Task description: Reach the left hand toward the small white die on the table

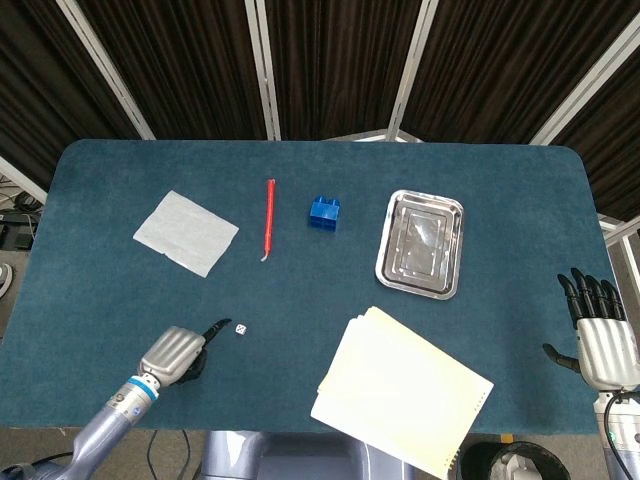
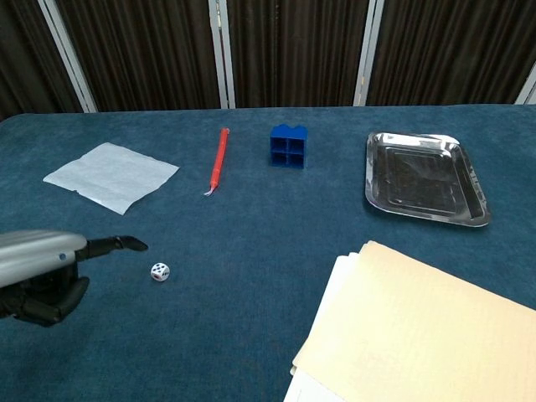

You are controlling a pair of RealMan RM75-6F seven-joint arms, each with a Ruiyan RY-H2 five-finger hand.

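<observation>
Head view: small white die (image 1: pixel 241 329) on blue tabletop (image 1: pixel 120 290), between grey napkin (image 1: pixel 186 232) and cream folder (image 1: pixel 401 390). Left robot hand (image 1: pixel 176 352) just beside die, not touching, holding nothing, dark fingertips (image 1: pixel 219 325) stretched toward it. Right robot hand (image 1: pixel 600 333) at tabletop's right edge, empty, fingers apart.

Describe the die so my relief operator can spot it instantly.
On the blue table, look at the near-left part, below the red stick and left of the cream folder. The die lies just beyond the left hand: a tiny white cube with dark pips.
</observation>
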